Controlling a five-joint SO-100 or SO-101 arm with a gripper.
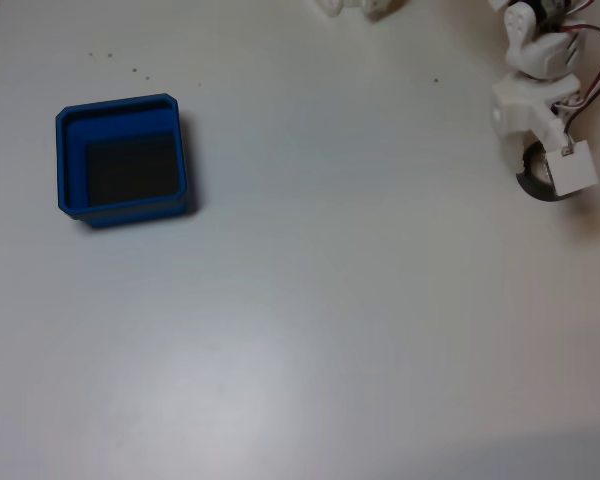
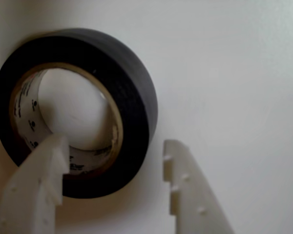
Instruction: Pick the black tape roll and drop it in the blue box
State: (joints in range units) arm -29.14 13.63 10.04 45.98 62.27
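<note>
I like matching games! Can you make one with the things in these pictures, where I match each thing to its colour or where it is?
Things:
1. black tape roll
2. blue box
3. gripper
4. table

Descriptions:
A. white surface that everything rests on
B. at the left of the fixed view, nothing inside
C. lying flat, with one finger inside its hole
D. white, open, with two toothed fingers

Pairs: 1-C, 2-B, 3-D, 4-A

plain white table [image 1: 330, 330], soft even light
</note>
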